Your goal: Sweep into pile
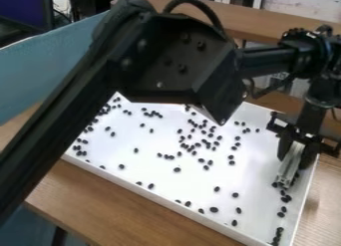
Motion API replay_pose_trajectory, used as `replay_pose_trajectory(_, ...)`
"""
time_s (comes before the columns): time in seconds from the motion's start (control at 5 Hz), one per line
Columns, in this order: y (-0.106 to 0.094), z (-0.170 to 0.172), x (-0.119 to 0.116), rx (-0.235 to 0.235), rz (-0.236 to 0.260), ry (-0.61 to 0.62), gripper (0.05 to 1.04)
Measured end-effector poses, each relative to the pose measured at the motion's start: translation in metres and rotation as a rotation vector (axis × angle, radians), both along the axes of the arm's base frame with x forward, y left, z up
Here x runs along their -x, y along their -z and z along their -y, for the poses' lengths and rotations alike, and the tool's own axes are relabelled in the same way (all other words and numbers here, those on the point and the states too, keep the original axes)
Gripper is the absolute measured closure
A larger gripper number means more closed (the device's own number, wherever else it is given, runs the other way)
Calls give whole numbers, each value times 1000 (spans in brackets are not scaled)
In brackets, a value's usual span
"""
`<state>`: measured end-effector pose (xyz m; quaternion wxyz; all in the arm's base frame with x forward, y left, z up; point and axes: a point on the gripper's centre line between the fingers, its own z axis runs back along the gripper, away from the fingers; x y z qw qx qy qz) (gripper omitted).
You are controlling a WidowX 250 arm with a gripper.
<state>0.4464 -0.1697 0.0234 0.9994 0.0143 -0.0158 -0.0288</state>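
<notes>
Holding perhaps a brush [289,169], the pincer [297,151] overhangs a tray [190,178] of beans [214,209].

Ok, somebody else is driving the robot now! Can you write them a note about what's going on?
Gripper: over the tray's right side in the picture, seemingly closed on a pale sweeping tool.
Beans: small dark bean-like bits lie scattered across the white tray, looser groups mid-tray, a string along the right edge.
Done: no single pile.
Left: sweep everything together.
</notes>
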Motion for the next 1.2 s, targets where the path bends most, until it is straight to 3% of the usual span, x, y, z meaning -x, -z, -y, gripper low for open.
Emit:
replay_pose_trajectory(0.2,0,3,-7,49,33,21,692)
replay_pose_trajectory(0.4,3,2,-9,49,31,25,692)
replay_pose_trajectory(0.6,5,-8,-3,-5,-17,1,692)
replay_pose_trajectory(0.8,7,-41,9,-37,-67,-22,693)
replay_pose_trajectory(1.0,8,-90,17,-78,-92,-120,692)
replay_pose_trajectory(1.2,10,-148,26,-72,-95,-227,692)
